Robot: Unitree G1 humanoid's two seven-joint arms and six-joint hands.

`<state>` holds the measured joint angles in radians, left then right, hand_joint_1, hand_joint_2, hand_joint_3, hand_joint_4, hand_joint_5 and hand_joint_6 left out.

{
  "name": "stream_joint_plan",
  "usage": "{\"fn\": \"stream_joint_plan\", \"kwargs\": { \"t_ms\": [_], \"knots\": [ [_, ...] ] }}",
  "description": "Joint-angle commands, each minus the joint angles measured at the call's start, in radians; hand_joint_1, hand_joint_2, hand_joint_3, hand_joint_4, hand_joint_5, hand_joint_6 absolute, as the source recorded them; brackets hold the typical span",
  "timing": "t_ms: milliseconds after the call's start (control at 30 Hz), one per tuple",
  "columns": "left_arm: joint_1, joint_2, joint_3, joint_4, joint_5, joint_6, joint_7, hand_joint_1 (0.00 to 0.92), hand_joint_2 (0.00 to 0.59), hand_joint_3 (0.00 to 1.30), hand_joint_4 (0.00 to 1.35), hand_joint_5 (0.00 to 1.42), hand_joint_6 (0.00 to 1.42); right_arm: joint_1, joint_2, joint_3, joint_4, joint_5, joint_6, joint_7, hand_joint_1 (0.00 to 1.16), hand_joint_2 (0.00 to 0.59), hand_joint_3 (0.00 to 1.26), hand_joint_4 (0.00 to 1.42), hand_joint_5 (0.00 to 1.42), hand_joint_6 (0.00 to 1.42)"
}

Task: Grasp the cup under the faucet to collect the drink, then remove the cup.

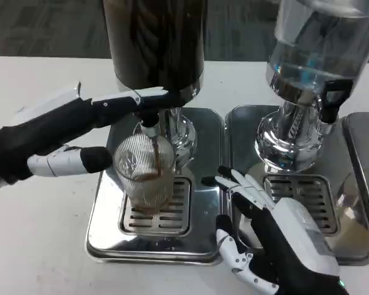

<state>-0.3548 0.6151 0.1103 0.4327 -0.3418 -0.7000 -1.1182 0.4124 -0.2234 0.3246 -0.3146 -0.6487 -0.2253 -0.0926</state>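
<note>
Fingers [120,98] of the left hand [61,132] reach over the ribbed clear cup [144,169] while one presses the faucet [149,117]; a dark stream is falling in, so collecting is under way. That cup stands on the drip grate [157,212], holding only a shallow brown layer. Next, I judge, comes releasing the tap and lifting clear. Beside it, the right hand [277,243] hovers spread and released by the neighbouring clear-liquid dispenser [317,55].

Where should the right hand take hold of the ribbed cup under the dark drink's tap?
Probably the cup by its bare right wall, mid-height, coming from the right. It stands upright on the grille; the left hand occupies its left, and the tap blocks above.
</note>
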Motion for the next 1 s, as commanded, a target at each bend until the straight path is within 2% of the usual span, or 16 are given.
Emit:
{"fn": "stream_joint_plan", "kwargs": {
  "t_ms": [33, 233, 400, 467, 533, 600, 633, 733, 800, 1000],
  "knots": [
    [0.028, 0.021, -0.028, -0.006, 0.040, -0.042, -0.014, 0.000, 0.046, 0.18, 0.07, 0.10, 0.09, 0.002, 0.000, -0.009, 0.000, 0.022, 0.008, 0.008, 0.37, 0.586, 0.21, 0.07, 0.04, 0.16],
    [0.032, 0.033, -0.034, 0.000, 0.068, -0.113, 0.018, 0.000, 0.047, 0.18, 0.07, 0.09, 0.10, -0.001, -0.001, -0.012, 0.002, 0.039, 0.009, 0.014, 0.37, 0.586, 0.21, 0.07, 0.04, 0.16],
    [0.036, 0.039, -0.041, 0.007, 0.076, -0.136, 0.039, 0.000, 0.047, 0.17, 0.06, 0.09, 0.10, -0.003, -0.002, -0.015, 0.001, 0.046, 0.008, 0.018, 0.37, 0.586, 0.20, 0.07, 0.04, 0.16],
    [0.037, 0.041, -0.044, 0.005, 0.077, -0.143, 0.045, 0.000, 0.047, 0.17, 0.06, 0.09, 0.10, -0.006, -0.002, -0.016, 0.004, 0.063, 0.008, 0.024, 0.36, 0.586, 0.20, 0.06, 0.03, 0.16],
    [0.039, 0.042, -0.048, 0.004, 0.073, -0.143, 0.051, 0.000, 0.047, 0.17, 0.06, 0.09, 0.10, -0.010, 0.002, -0.021, 0.011, 0.113, 0.006, 0.046, 0.36, 0.572, 0.19, 0.06, 0.03, 0.15],
    [0.040, 0.044, -0.051, 0.002, 0.070, -0.143, 0.057, 0.000, 0.047, 0.17, 0.06, 0.09, 0.10, -0.012, 0.006, -0.025, 0.019, 0.165, 0.010, 0.070, 0.37, 0.509, 0.17, 0.05, 0.04, 0.14],
    [0.041, 0.045, -0.053, 0.001, 0.070, -0.143, 0.059, 0.000, 0.047, 0.17, 0.06, 0.09, 0.10, -0.015, 0.006, -0.026, 0.023, 0.186, 0.010, 0.082, 0.39, 0.458, 0.14, 0.05, 0.04, 0.14],
    [0.042, 0.048, -0.057, -0.001, 0.066, -0.139, 0.064, 0.000, 0.047, 0.17, 0.06, 0.09, 0.10, -0.023, 0.003, -0.027, 0.023, 0.223, -0.017, 0.099, 0.45, 0.342, 0.07, 0.06, 0.07, 0.17],
    [0.043, 0.049, -0.059, -0.001, 0.066, -0.139, 0.067, 0.000, 0.047, 0.17, 0.06, 0.09, 0.10, -0.031, 0.004, -0.026, 0.023, 0.247, -0.022, 0.113, 0.47, 0.311, 0.05, 0.07, 0.09, 0.18],
    [0.046, 0.054, -0.063, -0.003, 0.066, -0.143, 0.077, 0.000, 0.048, 0.17, 0.06, 0.08, 0.10, -0.051, 0.010, -0.027, 0.038, 0.288, -0.013, 0.144, 0.48, 0.278, 0.03, 0.08, 0.11, 0.21]
  ]
}}
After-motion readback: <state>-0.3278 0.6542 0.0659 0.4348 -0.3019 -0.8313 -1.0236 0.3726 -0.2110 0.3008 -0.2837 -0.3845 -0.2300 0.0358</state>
